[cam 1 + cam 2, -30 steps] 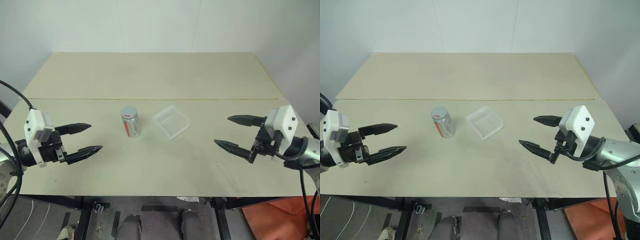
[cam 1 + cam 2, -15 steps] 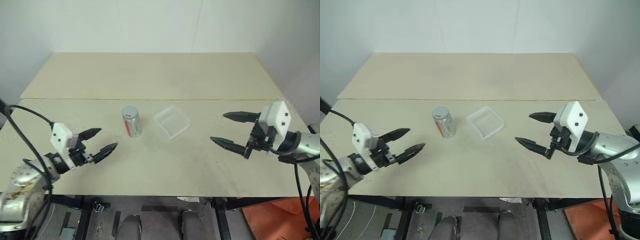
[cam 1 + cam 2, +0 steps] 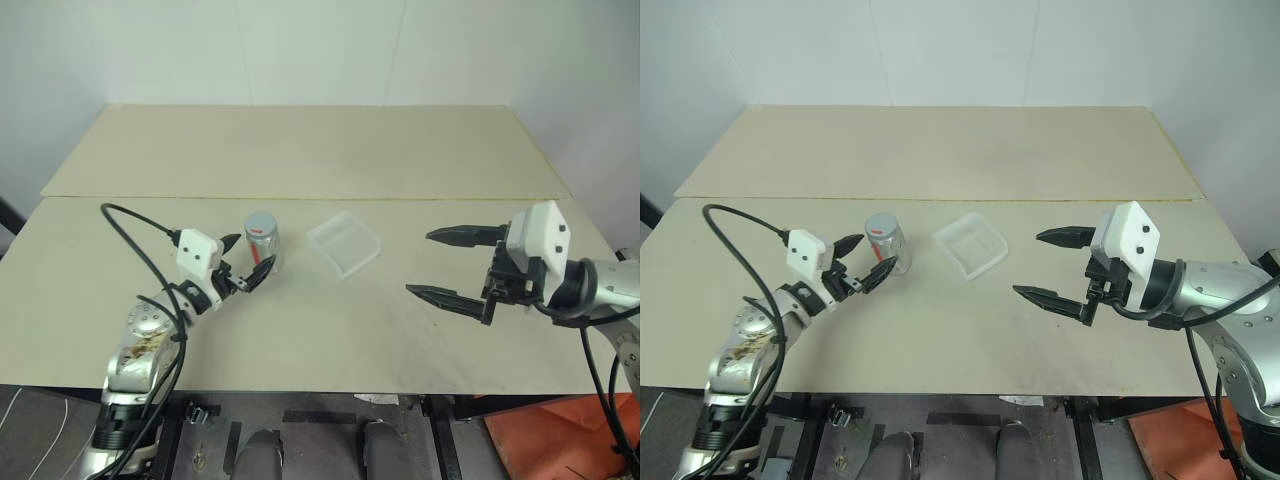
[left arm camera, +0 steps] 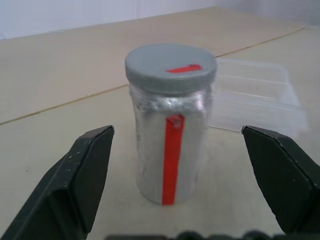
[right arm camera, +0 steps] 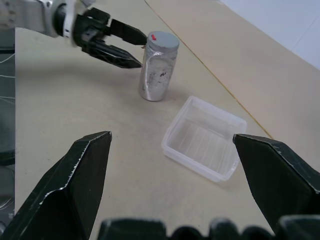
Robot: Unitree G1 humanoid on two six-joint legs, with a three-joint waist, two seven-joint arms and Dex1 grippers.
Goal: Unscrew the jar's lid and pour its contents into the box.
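— Where is the jar (image 4: 170, 135) placed?

— It is seen upright on the beige table (image 3: 300, 150), left of centre, with the grey lid (image 4: 171, 68) seated on top and a red mark shown on the cap. A red stripe is displayed down its silvery side. The clear box (image 3: 343, 243) is set just to its right on the table, apart from it and lying flat.

— How is the left gripper (image 3: 249, 263) held?

— Its two black fingers are spread wide, and the jar is framed between them in the left wrist view. The fingertips are brought right up beside the jar's left side; whether the wall is touched cannot be told. Nothing is clamped.

— And the right gripper (image 3: 447, 266)?

— It is held above the table's right side, well apart from the box. Its fingers are likewise parted wide and pointed leftward toward the box and jar, with nothing gripped between them.
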